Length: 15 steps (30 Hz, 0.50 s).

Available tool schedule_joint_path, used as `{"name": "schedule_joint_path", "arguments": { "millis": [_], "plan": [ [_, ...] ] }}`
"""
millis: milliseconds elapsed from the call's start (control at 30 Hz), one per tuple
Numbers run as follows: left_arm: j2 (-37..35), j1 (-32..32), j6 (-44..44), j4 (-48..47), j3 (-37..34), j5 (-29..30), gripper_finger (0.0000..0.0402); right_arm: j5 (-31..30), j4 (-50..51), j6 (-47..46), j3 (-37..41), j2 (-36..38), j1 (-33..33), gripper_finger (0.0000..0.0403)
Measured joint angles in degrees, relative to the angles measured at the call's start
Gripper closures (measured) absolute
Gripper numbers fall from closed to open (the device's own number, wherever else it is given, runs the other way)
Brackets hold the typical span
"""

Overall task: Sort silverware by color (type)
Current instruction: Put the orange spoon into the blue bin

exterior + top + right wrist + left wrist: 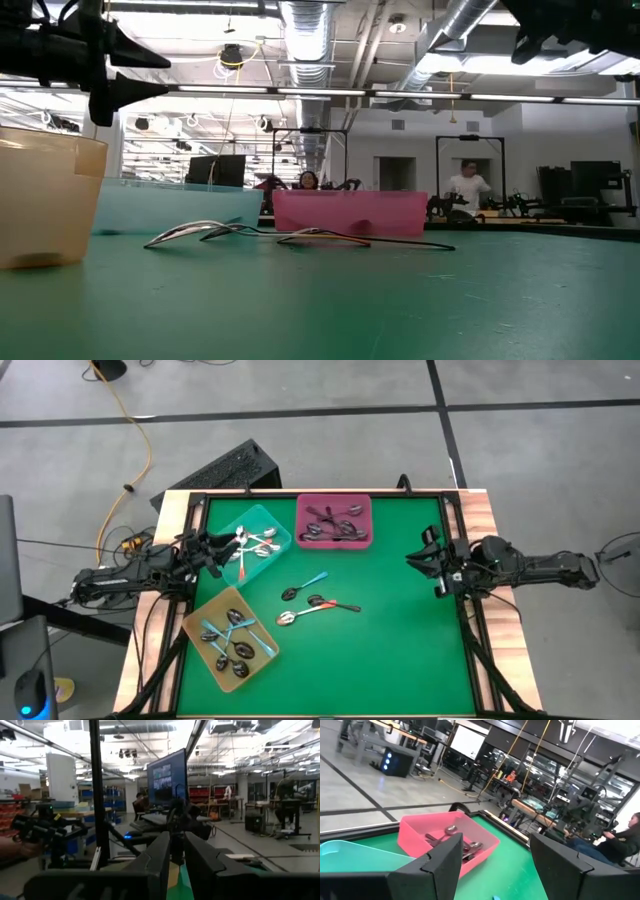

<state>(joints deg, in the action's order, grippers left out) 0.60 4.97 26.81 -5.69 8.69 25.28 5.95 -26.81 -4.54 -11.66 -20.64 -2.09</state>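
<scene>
Spoons (318, 600) on green table (400, 650), workshop behind, left jaws wide, right jaws narrow.

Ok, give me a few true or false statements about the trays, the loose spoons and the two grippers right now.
1. Three spoons lie loose on the mat. True.
2. The pink tray is empty. False: it holds dark spoons.
3. The left gripper is over the teal tray, fingers open. True.
4. The right gripper holds a spoon. False: nothing is between its fingers, and it waits at the mat's right edge.
5. The yellow tray holds blue-handled spoons. True.
</scene>
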Motion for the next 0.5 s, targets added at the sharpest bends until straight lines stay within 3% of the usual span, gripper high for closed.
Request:
{"name": "schedule_joint_path", "arguments": {
  "millis": [300,500],
  "plan": [
    [0.0,0.0,1.6,0.4,-2.0,2.0,0.0183,0.0,-5.2,0.0,0.0,-4.8,0.4,0.0319],
    [0.0,0.0,4.3,6.9,-6.4,1.5,0.0183,0.0,-7.6,0.5,0.0,-7.3,0.5,0.0319]
  ]
}}
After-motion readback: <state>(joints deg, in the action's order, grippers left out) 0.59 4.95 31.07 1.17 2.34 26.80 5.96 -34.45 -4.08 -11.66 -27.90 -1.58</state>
